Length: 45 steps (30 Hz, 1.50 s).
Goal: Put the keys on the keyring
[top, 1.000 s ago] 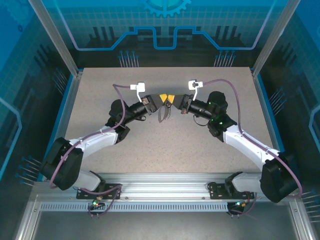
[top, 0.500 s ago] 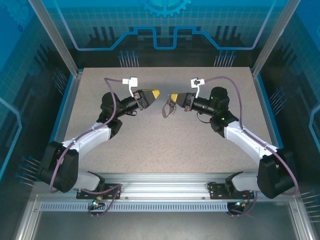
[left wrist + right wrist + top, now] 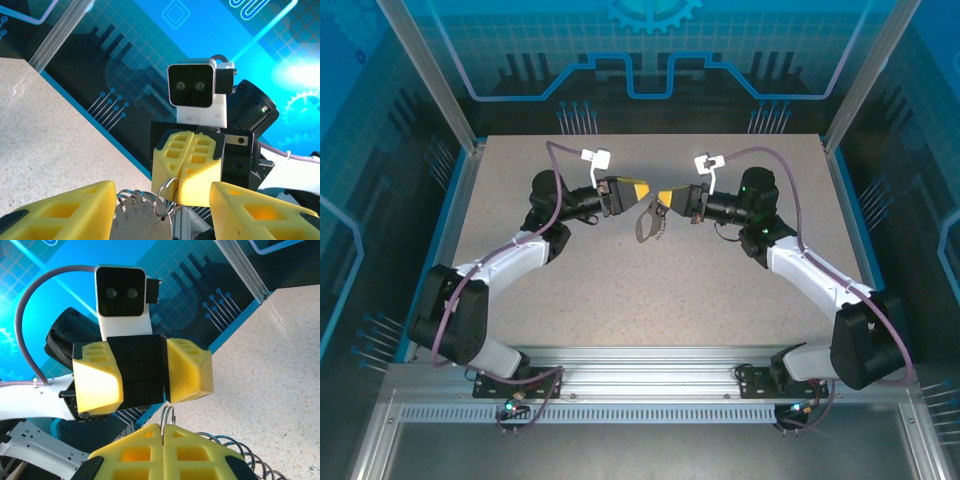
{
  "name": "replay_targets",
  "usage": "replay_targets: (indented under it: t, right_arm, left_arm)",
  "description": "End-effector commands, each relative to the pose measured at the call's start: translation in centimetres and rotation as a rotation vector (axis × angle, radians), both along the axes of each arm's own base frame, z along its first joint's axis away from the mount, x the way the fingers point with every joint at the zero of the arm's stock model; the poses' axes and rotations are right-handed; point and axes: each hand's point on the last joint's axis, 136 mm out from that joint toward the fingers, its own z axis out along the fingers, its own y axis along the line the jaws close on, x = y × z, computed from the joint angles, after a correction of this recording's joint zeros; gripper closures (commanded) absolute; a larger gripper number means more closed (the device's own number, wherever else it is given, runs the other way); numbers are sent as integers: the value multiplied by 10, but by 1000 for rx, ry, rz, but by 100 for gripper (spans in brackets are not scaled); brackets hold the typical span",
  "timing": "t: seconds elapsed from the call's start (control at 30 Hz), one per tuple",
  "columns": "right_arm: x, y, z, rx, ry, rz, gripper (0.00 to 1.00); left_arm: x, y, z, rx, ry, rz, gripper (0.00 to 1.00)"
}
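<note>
Right gripper [image 3: 664, 196] clamped on keyring [image 3: 646, 224]. Loop hangs free above far-centre of tabletop [image 3: 670, 300], likely presented for threading. Left gripper [image 3: 638, 188] faces it, fingers apart, holding nothing, just beside loop's top. Whether key hangs on loop: cannot tell.

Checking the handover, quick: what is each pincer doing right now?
Left pincer: open.
Right pincer: closed, holding the keyring by a wire ring.

Fingers pressed together, the right gripper [image 3: 162, 429] pinches what appears to be the keyring [image 3: 169, 415]; the left gripper [image 3: 142, 377] faces it, fingers spread.
</note>
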Motion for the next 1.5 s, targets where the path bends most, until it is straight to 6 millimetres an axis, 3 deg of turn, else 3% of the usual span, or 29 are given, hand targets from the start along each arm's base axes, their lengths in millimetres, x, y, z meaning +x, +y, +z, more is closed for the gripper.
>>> replay_targets:
  t: [0.0, 0.63, 0.9, 1.3, 1.47]
  right_arm:
    - [0, -1, 16, 13, -61, 24, 100]
    - [5, -1, 15, 15, -55, 14, 100]
    - [8, 0, 11, 10, -44, 10, 100]
    - [10, 0, 10, 9, -38, -1, 100]
    - [11, 0, 9, 6, -35, -6, 100]
  left_arm:
    - [-2, -2, 12, -8, -55, -44, 47]
    - [-3, -15, 8, -33, -36, -99, 56]
    - [-6, -16, 11, -44, -44, -113, 69]
    - [-14, -20, 10, -42, -49, -146, 74]
    - [-16, -20, 9, -43, -50, -148, 81]
